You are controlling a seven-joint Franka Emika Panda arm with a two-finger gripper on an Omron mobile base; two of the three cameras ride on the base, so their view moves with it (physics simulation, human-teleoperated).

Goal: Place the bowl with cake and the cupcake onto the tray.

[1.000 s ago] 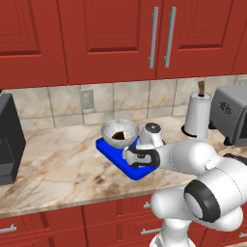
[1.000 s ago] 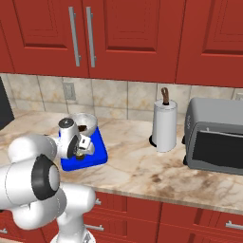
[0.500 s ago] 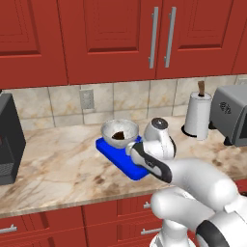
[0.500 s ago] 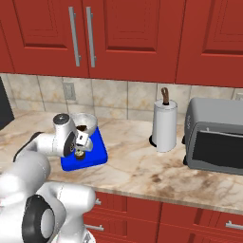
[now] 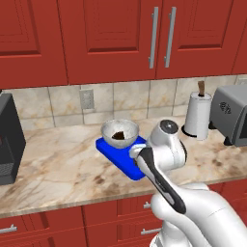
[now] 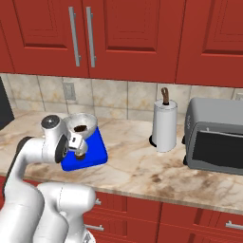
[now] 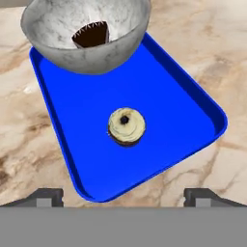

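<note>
Kitchen, red cabinets, tiled backsplash, marbled beige worktop. Blue tray sits on it near the front edge. Bowl with cake rests on the tray's far end, cupcake stands upright mid-tray, apart from the bowl. Both look placed, so task seems basically done. Claw hangs above the tray's near end, fingers spread wide, holding nothing. Cupcake likely light and soft, frosting would squash; best pinched low on the wrapper sides. Bowl probably stiff, smooth, a bit slippery; take it by the rim. Paper towel roll and toaster oven stand off to the right, well apart.
</note>
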